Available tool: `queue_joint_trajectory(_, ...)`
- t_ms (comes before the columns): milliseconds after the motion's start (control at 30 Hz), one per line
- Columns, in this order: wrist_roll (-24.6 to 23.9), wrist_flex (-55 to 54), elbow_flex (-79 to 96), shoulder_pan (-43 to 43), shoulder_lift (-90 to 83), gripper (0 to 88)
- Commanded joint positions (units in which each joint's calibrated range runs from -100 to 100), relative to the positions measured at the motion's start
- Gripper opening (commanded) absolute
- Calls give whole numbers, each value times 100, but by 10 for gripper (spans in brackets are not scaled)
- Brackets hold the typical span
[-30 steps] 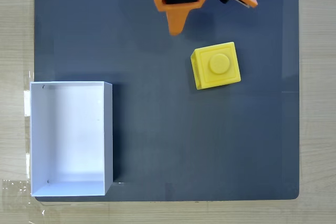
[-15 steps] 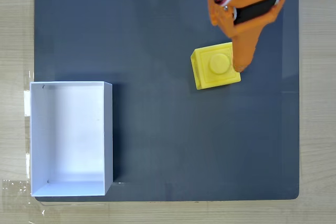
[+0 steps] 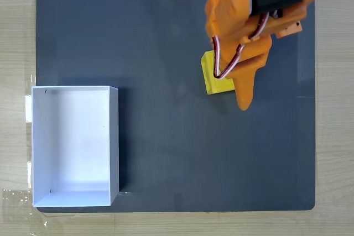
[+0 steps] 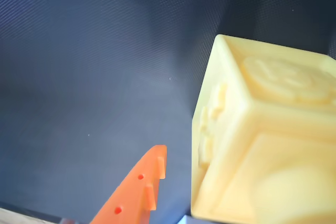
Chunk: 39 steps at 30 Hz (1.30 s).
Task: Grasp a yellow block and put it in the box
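The gripper (image 3: 243, 100) hangs over the right half of the dark mat (image 3: 166, 37), its orange body covering most of the yellow block (image 3: 211, 77), and its jaws are fully open. Far to the left in the fixed view, the white box (image 3: 114, 136) sits well apart, on the mat's edge over the wooden bench (image 3: 16, 37). In the wrist view, one orange fingertip (image 4: 149, 174) points up just left of the yellow block (image 4: 262, 145), a narrow gap between them.
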Motion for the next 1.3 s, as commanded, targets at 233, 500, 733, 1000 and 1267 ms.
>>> queue_joint_trajectory(233,-29,-454,-284,0,543,521)
queue_joint_trajectory(500,-29,-454,-293,25,552,267)
queue_joint_trajectory(733,-24,-454,-320,25,467,211)
queue_joint_trajectory(1000,-24,-445,-1605,42,-507,206)
queue_joint_trajectory(1267,-29,-968,-2699,522,-1490,204)
